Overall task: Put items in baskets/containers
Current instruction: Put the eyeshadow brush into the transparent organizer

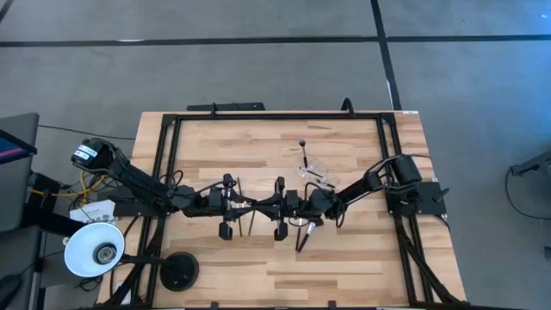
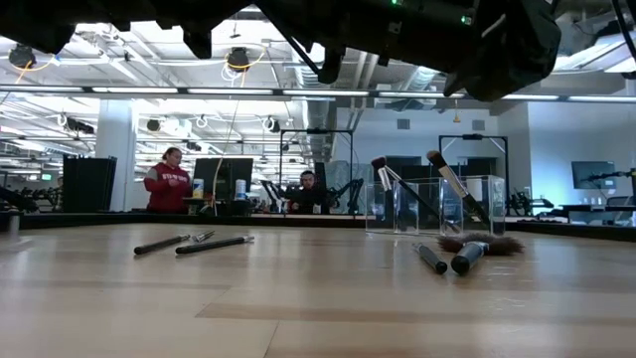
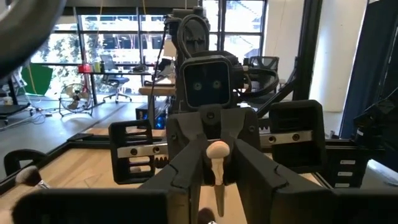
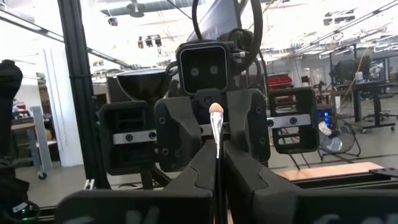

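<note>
The brush (image 4: 216, 127) in play is slim and light, stiff along the handle and soft only at its pale tip, so I judge it best gripped mid-handle, where pinching will not crush bristles or let it swivel. It slants between the two arms, which meet nose to nose over the middle of the counter (image 1: 362, 258). The right tool (image 4: 217, 163) is closed narrow on the handle. The left tool (image 3: 216, 180) has its fingers around the same brush, only partly apart; whether they actually pinch it I cannot tell. The clear cup (image 1: 315, 171) sits just behind, already holding a couple of brushes. More brushes lie loose on the counter, including a fan-headed brush (image 2: 477, 246).
</note>
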Robot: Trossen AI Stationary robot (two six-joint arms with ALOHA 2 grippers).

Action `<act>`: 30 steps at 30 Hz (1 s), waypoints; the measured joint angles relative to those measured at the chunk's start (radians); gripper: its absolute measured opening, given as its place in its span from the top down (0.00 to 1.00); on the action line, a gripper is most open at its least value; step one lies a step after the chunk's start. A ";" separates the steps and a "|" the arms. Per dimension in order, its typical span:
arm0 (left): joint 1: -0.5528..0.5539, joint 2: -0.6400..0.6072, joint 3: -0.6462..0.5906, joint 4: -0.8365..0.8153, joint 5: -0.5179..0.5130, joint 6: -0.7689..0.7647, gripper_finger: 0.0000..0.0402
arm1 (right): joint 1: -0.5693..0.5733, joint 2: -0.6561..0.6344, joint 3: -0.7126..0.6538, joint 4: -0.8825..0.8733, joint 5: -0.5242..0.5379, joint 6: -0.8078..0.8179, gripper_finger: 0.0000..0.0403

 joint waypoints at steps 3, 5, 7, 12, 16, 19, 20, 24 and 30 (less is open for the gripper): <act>0.000 0.000 0.000 0.002 0.000 0.000 0.82 | 0.000 0.000 0.000 -0.001 0.000 0.000 0.98; 0.000 0.000 0.000 0.005 0.001 0.000 0.82 | 0.000 0.000 0.000 -0.002 0.000 0.000 0.98; 0.000 0.000 0.000 0.006 0.001 0.000 0.82 | 0.001 0.000 0.000 -0.003 0.000 0.000 0.98; 0.001 0.001 0.000 0.021 0.026 0.000 0.82 | 0.002 0.000 0.001 0.006 -0.003 -0.001 0.98; 0.002 0.001 0.000 0.028 0.038 0.001 0.80 | 0.004 0.000 0.002 0.024 -0.007 -0.026 0.98; 0.002 0.001 0.000 0.029 0.045 0.001 0.80 | 0.011 0.001 0.002 0.029 -0.006 -0.046 0.98; 0.001 0.002 0.000 0.030 0.047 0.001 0.80 | 0.012 0.001 0.002 0.029 -0.006 -0.049 0.98; 0.001 0.002 0.000 0.036 0.048 -0.006 0.79 | 0.014 0.001 0.002 0.033 -0.003 -0.050 0.98; 0.001 0.002 0.001 0.043 0.055 -0.010 0.79 | 0.014 0.001 0.002 0.040 -0.003 -0.051 0.98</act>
